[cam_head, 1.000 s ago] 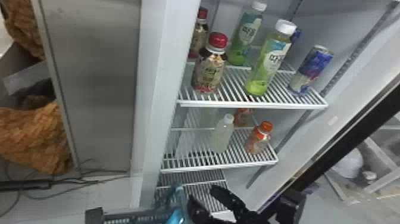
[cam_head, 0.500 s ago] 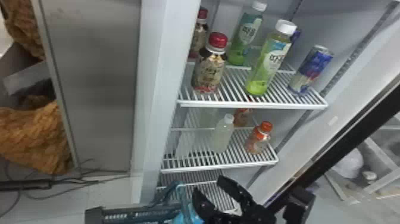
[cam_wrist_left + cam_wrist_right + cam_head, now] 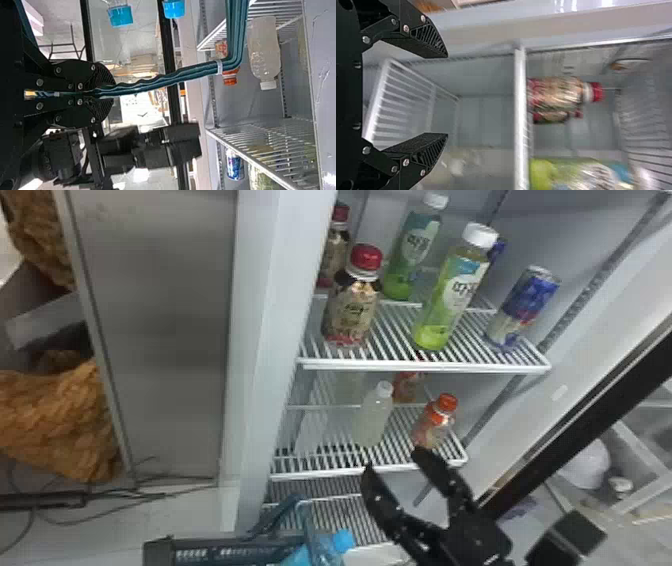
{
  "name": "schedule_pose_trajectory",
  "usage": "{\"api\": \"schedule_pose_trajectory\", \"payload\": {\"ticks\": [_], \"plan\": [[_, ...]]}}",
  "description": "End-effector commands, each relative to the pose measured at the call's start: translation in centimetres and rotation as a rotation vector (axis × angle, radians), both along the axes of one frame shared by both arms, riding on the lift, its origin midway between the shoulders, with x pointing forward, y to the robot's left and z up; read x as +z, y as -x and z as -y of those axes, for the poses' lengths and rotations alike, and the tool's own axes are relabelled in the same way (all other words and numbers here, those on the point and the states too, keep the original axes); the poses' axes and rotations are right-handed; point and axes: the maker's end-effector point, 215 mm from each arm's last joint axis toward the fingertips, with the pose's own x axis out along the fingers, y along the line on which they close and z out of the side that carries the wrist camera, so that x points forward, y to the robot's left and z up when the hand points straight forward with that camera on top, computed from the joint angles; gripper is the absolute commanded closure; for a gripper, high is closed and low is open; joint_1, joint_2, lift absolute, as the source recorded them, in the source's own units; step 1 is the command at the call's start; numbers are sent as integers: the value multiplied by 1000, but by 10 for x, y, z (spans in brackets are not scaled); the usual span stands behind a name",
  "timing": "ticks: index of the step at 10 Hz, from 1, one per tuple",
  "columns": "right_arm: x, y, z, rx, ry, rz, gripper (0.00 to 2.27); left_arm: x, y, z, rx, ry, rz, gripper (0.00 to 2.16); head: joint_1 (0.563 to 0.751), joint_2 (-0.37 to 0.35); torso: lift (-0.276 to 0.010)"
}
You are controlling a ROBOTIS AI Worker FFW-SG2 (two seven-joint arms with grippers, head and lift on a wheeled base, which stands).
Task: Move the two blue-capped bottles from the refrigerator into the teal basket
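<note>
Gripping the handle point(image 3: 158, 83) of the teal basket point(image 3: 225, 545), the left gripper point(image 3: 107, 92) has its fingers brought together on the bar. Near that grip, the left wrist view shows two blue caps point(image 3: 120, 16), side by side with a gap between them, apart from the fingers. In the head view, one blue-capped bottle point(image 3: 343, 541) leans right beside the handle at the basket, its lower body cut off by the bottom edge; how deep it sits cannot be told. The right gripper point(image 3: 392, 460) is released, fingers spread wide with nothing between them, in front of the refrigerator point(image 3: 260, 315), with the blue-capped bottle lower down and toward the robot's left from its fingertips. Past those fingertips, the middle shelf point(image 3: 345, 471) carries a pale bottle with a white cap point(image 3: 373, 417) and an orange-capped bottle point(image 3: 435, 422), with another orange-toned bottle point(image 3: 407, 386) behind. Farther up, the upper shelf point(image 3: 425, 365) holds red-capped bottles point(image 3: 352, 310), green bottles with white caps point(image 3: 445, 297) and, at the robot's right, a blue and silver can point(image 3: 525, 307).
</note>
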Motion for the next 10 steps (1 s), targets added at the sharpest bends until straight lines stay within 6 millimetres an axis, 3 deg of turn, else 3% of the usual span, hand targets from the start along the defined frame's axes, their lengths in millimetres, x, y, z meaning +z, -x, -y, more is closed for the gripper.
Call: {"api": "schedule_pose_trajectory", "payload": {"ticks": [1, 3, 5, 10], "plan": [[15, 2, 3, -17, 25, 60, 340, 0, 1, 1, -3, 1, -2, 1105, 695, -350, -155], [21, 2, 10, -62, 33, 111, 340, 0, 1, 1, -4, 1, -1, 1105, 695, -350, -155], [4, -3, 23, -126, 14, 137, 311, 0, 0, 2, -1, 1, 0, 1105, 695, -350, -155], [-10, -14, 39, -200, 54, 170, 165, -2, 2, 0, 5, 0, -10, 1105, 695, -350, -155]]}}
